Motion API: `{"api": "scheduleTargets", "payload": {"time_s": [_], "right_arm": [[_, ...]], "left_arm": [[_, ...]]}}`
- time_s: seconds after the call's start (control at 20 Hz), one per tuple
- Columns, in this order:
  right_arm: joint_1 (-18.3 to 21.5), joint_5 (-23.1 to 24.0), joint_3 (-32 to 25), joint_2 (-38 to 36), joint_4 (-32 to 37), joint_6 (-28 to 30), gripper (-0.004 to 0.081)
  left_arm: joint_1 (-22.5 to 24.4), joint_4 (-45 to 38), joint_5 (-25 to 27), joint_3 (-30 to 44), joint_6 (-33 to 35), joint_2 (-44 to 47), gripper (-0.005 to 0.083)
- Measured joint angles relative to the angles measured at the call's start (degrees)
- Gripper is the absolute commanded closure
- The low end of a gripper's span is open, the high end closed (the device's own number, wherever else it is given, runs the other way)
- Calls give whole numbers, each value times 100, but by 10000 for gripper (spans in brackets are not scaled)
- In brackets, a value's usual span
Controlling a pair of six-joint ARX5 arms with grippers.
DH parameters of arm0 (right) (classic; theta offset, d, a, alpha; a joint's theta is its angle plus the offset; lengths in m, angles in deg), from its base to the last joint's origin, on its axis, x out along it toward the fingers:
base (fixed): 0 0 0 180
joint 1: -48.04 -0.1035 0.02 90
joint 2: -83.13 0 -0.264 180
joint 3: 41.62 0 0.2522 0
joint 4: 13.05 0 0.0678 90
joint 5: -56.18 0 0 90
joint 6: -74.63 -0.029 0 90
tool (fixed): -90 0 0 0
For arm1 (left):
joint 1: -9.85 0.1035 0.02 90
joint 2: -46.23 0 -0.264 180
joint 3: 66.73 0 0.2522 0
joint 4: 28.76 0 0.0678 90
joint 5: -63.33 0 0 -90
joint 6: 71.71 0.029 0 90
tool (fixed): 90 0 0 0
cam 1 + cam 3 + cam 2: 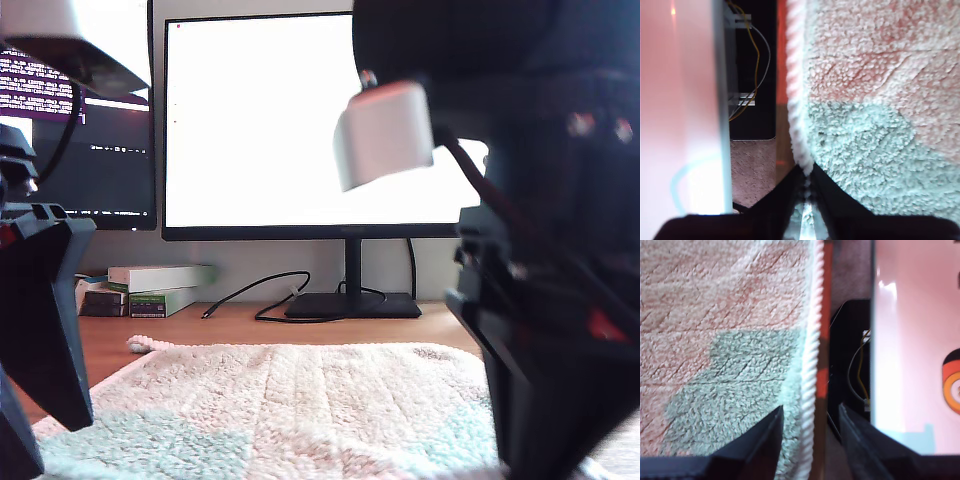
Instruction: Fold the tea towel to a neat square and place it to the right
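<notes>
Tea towel (290, 400) flat on worktop (250, 325), nearest camera; monitor (310, 120) behind it; boxes (155, 288) on worktop at exterior view's left, beside cable (255, 295)

Fluffy terry-cloth tea towel (290, 400) with corded edge, smooth wooden desk (250, 325), matt black monitor stand (352, 304)

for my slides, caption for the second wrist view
End effector pinching the tea towel at its corded edge.

Black angular arms (545, 300), white wrist camera housings (385, 132), red accents
</notes>
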Motion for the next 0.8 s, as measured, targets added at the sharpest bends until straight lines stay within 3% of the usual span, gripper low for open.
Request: {"api": "scheduleTargets", "payload": {"time_s": [0.8], "right_arm": [[44,-2,678,0,-393,-22,783]], "left_arm": [[-313,-94,308,2,0,-476,449]]}}
